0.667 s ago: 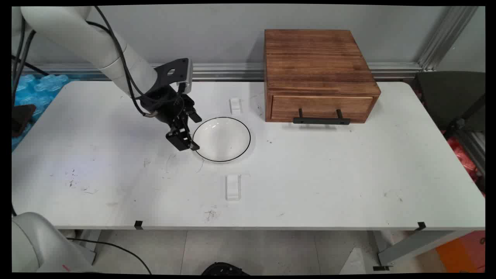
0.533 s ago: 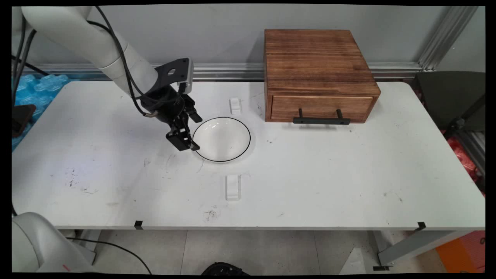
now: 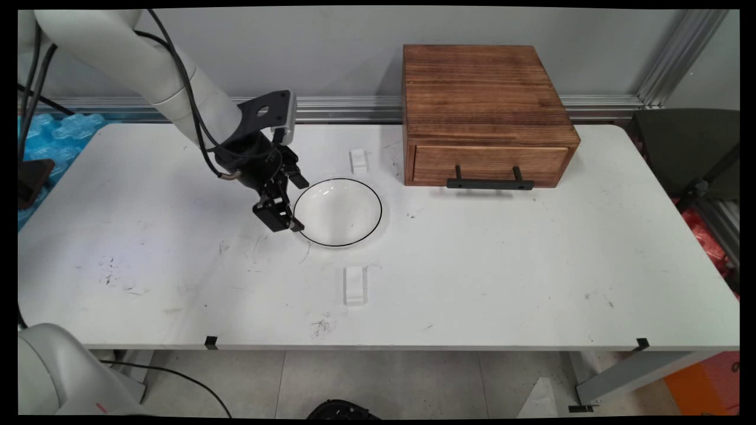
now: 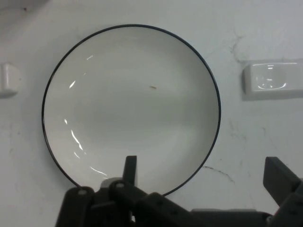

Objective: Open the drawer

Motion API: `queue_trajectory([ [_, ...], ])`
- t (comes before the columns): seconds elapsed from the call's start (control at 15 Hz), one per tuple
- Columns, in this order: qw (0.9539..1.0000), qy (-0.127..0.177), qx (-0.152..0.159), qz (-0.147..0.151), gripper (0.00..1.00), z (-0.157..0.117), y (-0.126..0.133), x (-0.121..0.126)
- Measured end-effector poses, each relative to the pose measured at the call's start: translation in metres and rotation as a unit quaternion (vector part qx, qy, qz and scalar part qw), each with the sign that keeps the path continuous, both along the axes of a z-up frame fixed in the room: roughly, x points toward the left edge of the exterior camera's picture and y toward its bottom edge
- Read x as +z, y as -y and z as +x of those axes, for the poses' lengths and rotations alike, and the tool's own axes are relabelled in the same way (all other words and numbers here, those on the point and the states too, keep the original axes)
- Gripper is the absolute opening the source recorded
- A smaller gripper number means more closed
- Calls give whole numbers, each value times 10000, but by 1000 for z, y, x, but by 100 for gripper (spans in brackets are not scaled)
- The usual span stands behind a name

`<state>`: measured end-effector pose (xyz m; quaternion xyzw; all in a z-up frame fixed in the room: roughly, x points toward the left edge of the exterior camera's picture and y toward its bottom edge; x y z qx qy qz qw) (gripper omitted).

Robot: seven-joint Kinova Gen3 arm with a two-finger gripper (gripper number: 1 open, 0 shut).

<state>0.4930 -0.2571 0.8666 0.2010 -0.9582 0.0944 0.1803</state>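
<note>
Black claw (image 3: 287,219) hangs at the left rim of the white, black-edged plate (image 3: 338,211), its two fingers spread apart, one over the plate's edge and one outside it. Two small white blocks (image 3: 355,284) lie on the table (image 3: 502,265) before and behind the plate; a wooden drawer box (image 3: 484,118) stands to the right.

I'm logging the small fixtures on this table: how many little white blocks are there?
2. One white block lies behind the plate, near the wooden drawer box; the other white block lies in front of the plate. None seems hidden, though the arm covers some table.
</note>
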Motion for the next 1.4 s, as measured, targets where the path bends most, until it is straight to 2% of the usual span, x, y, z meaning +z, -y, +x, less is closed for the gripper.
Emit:
queue_trajectory([
  [0.47,10000,-34,-33,10,100,-12,5,6],
  [0.93,9999,-52,106,75,100,-29,20,14],
  [1.2,9999,-90,93,76,100,-48,35,20],
  [1.4,9999,-155,22,27,100,-71,53,28],
])
